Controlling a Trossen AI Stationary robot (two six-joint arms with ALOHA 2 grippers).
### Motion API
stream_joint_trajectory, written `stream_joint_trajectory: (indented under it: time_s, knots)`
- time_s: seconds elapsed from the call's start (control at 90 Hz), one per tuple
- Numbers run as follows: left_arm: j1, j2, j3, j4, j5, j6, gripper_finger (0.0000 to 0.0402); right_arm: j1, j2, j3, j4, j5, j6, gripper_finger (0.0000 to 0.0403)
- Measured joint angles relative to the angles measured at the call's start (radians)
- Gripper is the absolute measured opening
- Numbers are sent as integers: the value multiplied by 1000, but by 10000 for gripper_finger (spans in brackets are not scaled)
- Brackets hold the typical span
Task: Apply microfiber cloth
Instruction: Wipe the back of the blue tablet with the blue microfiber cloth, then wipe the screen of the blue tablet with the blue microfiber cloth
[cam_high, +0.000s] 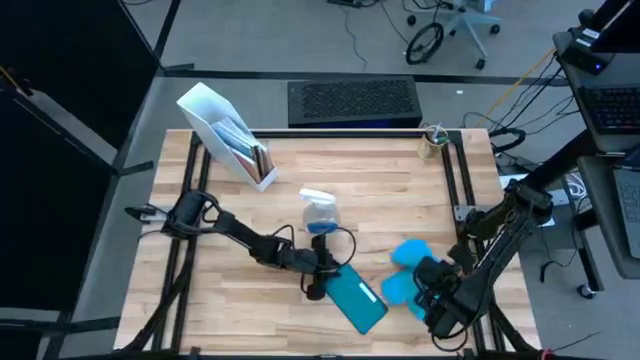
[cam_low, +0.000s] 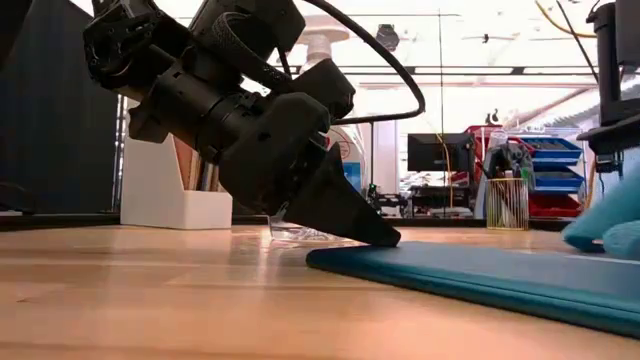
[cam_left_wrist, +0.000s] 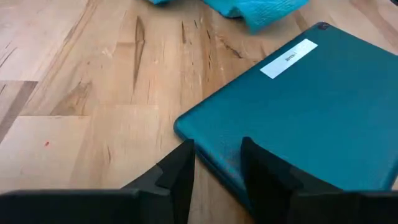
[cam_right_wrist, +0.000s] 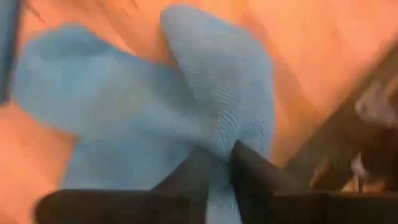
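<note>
White file holder (cam_high: 225, 130) at far left of counter (cam_high: 400, 190) — flat items standing inside, contents not identifiable. Wire-mesh cup (cam_low: 507, 203) at far right corner, holding pens or similar. Small clear spray bottle (cam_high: 319, 212) upright near counter centre, blue band around its body. Blue bins on shelving in the room beyond, seen in low view.

Teal tablet (cam_high: 356, 298) flat on counter, near edge, centre. White label (cam_left_wrist: 288, 58) on its face; print too small to read.

Left gripper (cam_high: 318, 283) low at the tablet's left corner, fingers (cam_left_wrist: 176, 177) parted on either side of that corner, one fingertip resting at the tablet edge in low view — nothing grasped.

Microfiber cloth (cam_high: 405, 270) bunched on counter just right of the tablet, near right side. Right gripper (cam_high: 432, 290) at the cloth, fingers (cam_right_wrist: 249, 171) clenched on a fold of sky-blue fabric.
</note>
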Motion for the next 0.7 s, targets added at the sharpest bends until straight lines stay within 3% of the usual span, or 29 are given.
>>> stream_joint_trajectory:
  time_s: [0.211, 0.333, 0.489, 0.7]
  knots:
    - [-10, -16, -2, 0, -20, 36, 114, 16, -87, 0, 24, -91, 71, 202]
    - [-33, -57, -5, -36, -31, 116, 114, 13, -155, 2, 99, -35, 93, 251]
    - [-80, -137, -5, -36, -44, 187, 114, -26, -167, -4, 272, 174, -6, 279]
    - [-161, -205, -2, -68, -48, 245, 114, -166, -120, -152, 754, 163, -329, 279]
